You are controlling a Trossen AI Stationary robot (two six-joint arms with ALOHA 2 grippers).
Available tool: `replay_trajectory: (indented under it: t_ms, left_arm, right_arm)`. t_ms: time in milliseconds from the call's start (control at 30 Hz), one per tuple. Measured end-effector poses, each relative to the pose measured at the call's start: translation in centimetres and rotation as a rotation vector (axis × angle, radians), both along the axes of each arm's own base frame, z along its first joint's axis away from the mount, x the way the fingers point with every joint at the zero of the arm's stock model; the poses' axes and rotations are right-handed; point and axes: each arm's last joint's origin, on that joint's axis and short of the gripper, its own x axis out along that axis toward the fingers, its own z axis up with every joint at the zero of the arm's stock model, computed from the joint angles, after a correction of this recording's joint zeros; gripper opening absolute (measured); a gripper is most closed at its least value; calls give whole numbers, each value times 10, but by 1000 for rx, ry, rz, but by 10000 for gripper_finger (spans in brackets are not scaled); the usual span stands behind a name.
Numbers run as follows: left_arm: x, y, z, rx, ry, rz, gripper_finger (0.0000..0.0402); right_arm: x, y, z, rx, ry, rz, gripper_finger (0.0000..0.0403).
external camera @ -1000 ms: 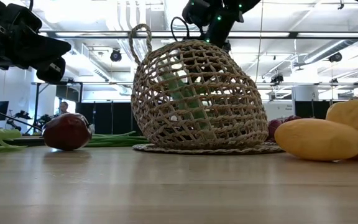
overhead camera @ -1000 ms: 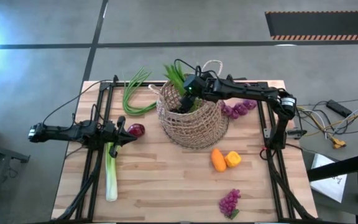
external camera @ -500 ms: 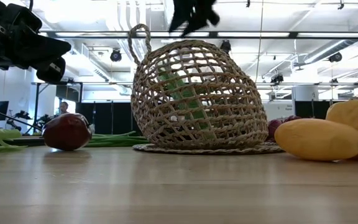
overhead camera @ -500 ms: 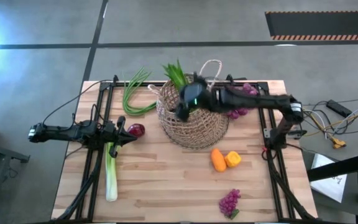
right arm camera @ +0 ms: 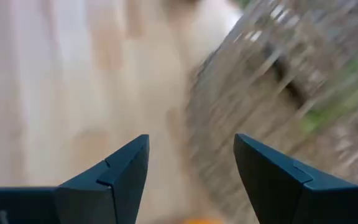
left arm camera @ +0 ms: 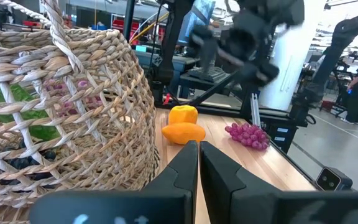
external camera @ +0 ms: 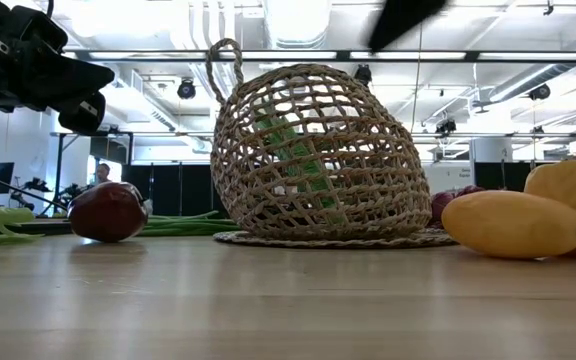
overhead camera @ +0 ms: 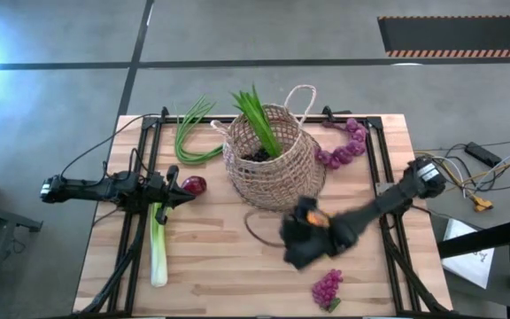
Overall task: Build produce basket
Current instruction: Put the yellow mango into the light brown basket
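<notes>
Basket (overhead camera: 271, 164) stood at the bench's (overhead camera: 211, 266) far middle, greens inside; the left tool (overhead camera: 177, 191), fingers together, waited by the onion (overhead camera: 194, 185). The right tool (overhead camera: 301, 241), fingers apart and empty, hung over the peppers (overhead camera: 319, 219); it should probably straddle one squarely before closing.

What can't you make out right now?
- High view: right gripper is motion-blurred and covers most of the yellow-orange peppers.
- Right wrist view: basket is smeared.
- Low view: basket weave hides what lies at the bottom beside the green stalks.
</notes>
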Motion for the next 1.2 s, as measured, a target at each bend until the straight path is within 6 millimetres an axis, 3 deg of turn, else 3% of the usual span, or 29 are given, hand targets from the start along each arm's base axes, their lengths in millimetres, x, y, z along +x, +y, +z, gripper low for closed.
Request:
replay_trajectory:
  t_ms: [133, 233, 433, 767, 1200]
  left_arm:
    - [0, 0, 0, 0, 0, 0, 0]
    - [0, 0, 0, 0, 0, 0, 0]
    - [0, 0, 0, 0, 0, 0, 0]
    - [0, 0, 0, 0, 0, 0, 0]
    - [0, 0, 0, 0, 0, 0, 0]
  right_arm:
    - [-28, 24, -29, 68, 7, -76, 226]
    - [-39, 25, -44, 116, -1, -191, 226]
    - [-39, 1, -60, 172, 77, -389, 254]
    - [-28, -38, -79, 262, 245, -502, 361]
    - [-38, -50, -110, 338, 304, -581, 364]
